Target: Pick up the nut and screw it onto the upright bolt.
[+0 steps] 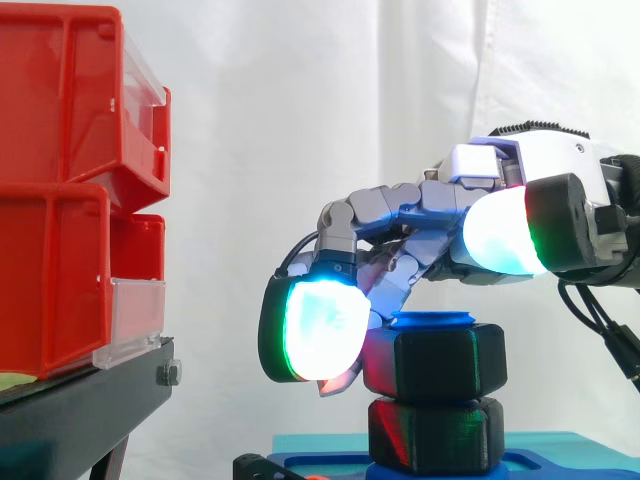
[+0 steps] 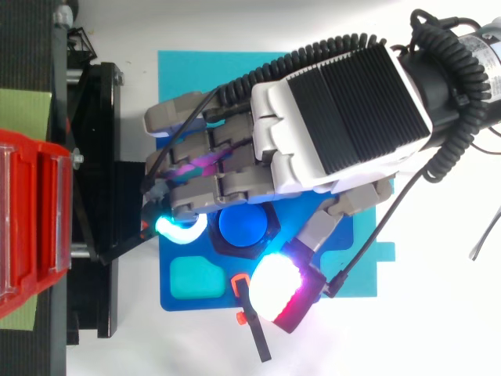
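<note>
Half open, the fingers [image 1: 315, 330] of the hand [image 2: 337, 102] straddle the upper black nut [image 1: 440, 362], one glowing pad against its left face. This nut sits on the blue bolt [image 2: 244, 225] above a second nut [image 1: 435, 435], lower centre; red bins [image 1: 70, 180] stand upper left.

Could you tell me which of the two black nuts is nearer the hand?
The upper nut, just under the bolt's blue top; the lower nut sits beneath it on the blue base.

no legible text, labels or numbers
</note>
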Robot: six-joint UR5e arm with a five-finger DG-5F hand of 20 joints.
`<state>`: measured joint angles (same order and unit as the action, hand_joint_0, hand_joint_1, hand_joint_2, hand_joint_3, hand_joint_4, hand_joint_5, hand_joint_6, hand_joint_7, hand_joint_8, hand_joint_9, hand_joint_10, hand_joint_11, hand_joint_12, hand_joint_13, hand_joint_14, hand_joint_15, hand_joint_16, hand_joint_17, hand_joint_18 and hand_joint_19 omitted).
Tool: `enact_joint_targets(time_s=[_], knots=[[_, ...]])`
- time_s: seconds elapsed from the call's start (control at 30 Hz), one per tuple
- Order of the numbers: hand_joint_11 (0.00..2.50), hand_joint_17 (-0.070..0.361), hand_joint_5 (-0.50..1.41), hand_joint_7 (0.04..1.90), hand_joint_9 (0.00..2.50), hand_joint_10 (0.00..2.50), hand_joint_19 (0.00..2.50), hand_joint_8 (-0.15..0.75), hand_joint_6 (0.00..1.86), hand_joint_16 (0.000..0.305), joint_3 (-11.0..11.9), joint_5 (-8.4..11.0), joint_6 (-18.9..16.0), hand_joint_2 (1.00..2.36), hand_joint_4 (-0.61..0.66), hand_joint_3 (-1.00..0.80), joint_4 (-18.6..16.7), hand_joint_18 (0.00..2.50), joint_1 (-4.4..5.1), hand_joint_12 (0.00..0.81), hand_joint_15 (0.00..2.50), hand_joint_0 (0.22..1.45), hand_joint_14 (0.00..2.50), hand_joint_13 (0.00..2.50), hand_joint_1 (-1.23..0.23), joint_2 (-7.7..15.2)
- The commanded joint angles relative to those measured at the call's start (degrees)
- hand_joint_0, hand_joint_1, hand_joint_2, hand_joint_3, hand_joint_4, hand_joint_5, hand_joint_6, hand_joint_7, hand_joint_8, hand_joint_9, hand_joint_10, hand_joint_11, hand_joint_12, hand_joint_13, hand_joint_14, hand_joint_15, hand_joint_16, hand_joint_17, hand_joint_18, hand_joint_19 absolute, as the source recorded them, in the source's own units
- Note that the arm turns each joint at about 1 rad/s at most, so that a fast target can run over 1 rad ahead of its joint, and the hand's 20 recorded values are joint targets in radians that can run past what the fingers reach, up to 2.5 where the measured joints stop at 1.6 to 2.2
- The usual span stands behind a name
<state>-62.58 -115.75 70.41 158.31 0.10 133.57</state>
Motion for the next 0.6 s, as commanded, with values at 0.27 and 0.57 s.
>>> enact_joint_targets(time_s=[0.27, 0.57], knots=[[0.0, 0.029, 0.01, 1.58, 0.74, 0.0, 0.0, 0.251, 0.5, 0.013, 0.0, -1.76, 0.0, 1.0, 0.15, -0.5, -0.2, 0.23, -1.24, 0.21, 0.0, 0.54, 0.0, 0.63, -0.28, -0.1], [0.0, 0.023, 0.04, 1.6, 0.89, 0.0, 0.0, 0.259, 0.5, 0.01, 0.0, -3.07, 0.0, 1.0, 0.12, -0.5, -0.8, 0.32, -2.3, 0.193, 0.0, 0.55, 0.0, 0.72, -0.29, -0.1]])
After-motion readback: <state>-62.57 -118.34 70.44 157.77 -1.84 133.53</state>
